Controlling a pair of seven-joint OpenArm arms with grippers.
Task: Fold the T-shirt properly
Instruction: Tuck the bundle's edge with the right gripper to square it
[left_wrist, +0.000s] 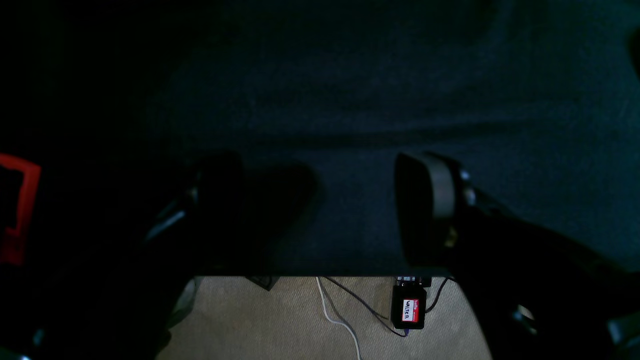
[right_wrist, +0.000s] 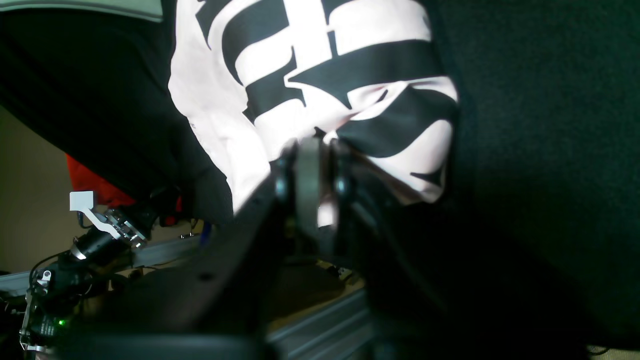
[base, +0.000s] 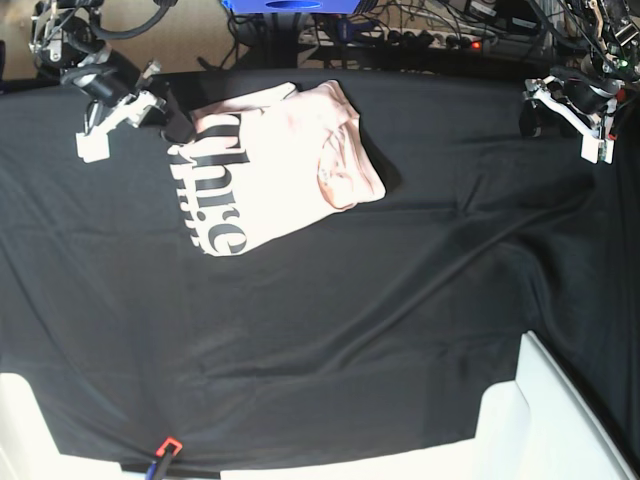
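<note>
Right gripper (right_wrist: 320, 165) jaws are clamping the T-shirt (right_wrist: 320, 75) edge; lifting slowly is advisable. Left gripper (left_wrist: 320, 210) jaws are standing apart, far from the T-shirt.

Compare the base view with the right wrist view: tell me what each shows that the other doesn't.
Only the base view shows the whole T-shirt lying partly folded on the black table cloth, plus the left gripper far off, away from the shirt. Only the right wrist view shows the right gripper shut on the T-shirt's lettered edge. Both show the pale pink fabric, its black lettering and the cloth.
</note>
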